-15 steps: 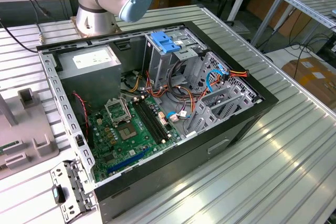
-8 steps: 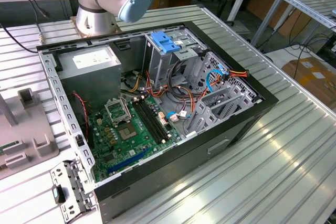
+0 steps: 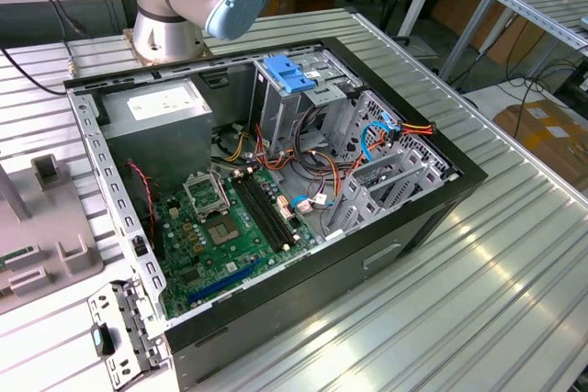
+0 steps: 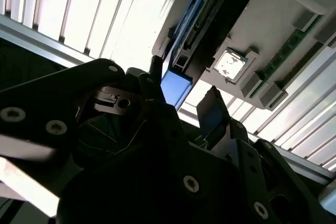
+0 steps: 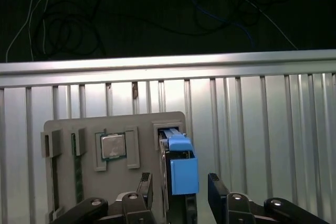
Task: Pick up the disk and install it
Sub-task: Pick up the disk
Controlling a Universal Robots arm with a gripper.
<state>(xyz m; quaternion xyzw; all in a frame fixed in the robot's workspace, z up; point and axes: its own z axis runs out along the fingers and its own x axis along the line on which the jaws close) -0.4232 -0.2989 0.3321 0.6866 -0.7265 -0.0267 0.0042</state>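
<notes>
Gripper [image 5: 181, 188] spread apart, straddling the disk [image 5: 178, 167], which stands on edge in the grey holder [image 5: 63, 129] slot (CPU chip [image 5: 113, 146] alongside). My worry: closing off-centre pinches only the blue frame, so the disk tilts or jams.

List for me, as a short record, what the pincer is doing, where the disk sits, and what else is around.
Pincer: open, one finger on each side of the disk, gaps on both sides
Disk: blue-framed, sitting in a slot of the grey holder, not yet lifted
Also in holder: square processor chip
Computer case: open, lying on the ribbed table
Inside case: light-blue bracket in the drive cage
</notes>
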